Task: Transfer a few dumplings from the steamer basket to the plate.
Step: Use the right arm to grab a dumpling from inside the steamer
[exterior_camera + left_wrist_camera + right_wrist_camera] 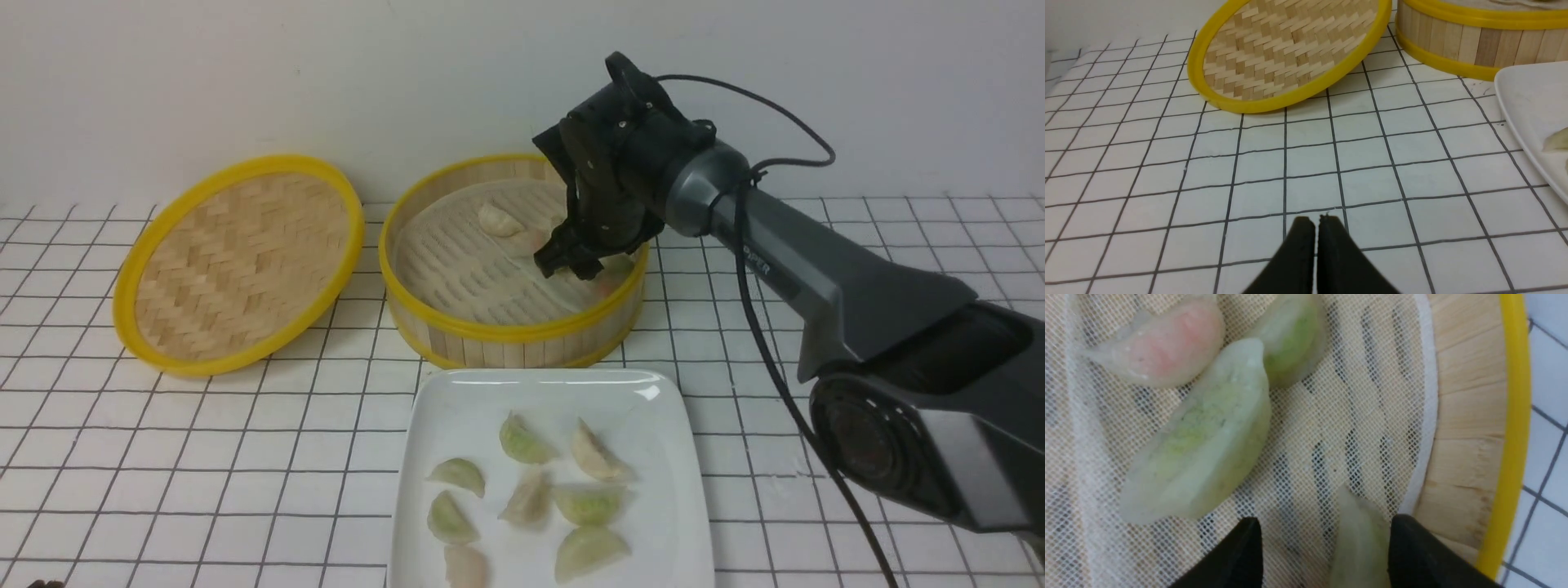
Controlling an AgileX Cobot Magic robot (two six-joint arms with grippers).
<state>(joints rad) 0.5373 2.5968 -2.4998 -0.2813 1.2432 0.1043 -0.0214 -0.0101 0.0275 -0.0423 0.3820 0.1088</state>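
Note:
The steamer basket point(514, 331) stands mid-table with a cream dumpling point(500, 220) on its liner. My right gripper point(571, 265) reaches down into the basket's right side. In the right wrist view it point(1327, 531) is open, and a pale green dumpling point(1361, 543) lies between its fingers, close against one of them. A larger green dumpling point(1208, 441), a pink one point(1163, 347) and another green one point(1290, 335) lie beyond on the mesh. The white plate point(457, 408) in front holds several dumplings point(522, 441). My left gripper point(1315, 222) is shut and empty, low over the tiles.
The woven yellow-rimmed lid point(237, 261) leans left of the basket; it also shows in the left wrist view point(1290, 53). The basket wall point(1474, 41) and the plate's edge point(1531, 102) show there too. The basket's inner wall point(1470, 416) is close beside the right fingers.

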